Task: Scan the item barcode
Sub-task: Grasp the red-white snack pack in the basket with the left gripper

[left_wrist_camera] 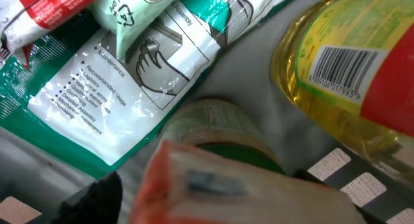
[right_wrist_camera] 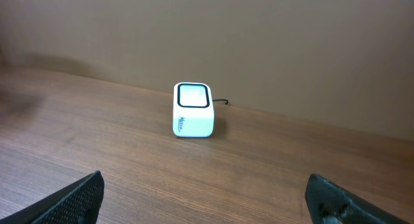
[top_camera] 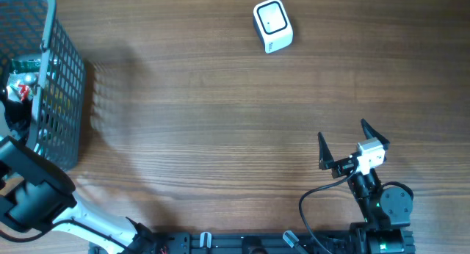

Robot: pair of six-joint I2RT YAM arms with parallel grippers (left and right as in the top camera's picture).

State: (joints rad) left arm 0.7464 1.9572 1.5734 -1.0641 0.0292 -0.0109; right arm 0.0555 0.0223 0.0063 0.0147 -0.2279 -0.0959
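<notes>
Counted one white box scanner, one grey mesh basket, one yellow plastic bottle bearing black barcode on white label. Noted right gripper jaws spread; left gripper jaws partly open

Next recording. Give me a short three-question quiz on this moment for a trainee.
1. True or false: the right tool holds an item.
2. The left arm reaches into: A) the basket; B) a cardboard box; C) a drawer.
3. Fill in: in the left wrist view, the readable barcode is on the yellow ____.

Key: 1 false, its fingers stand apart over bare table. 2 A. 3 bottle.
</notes>
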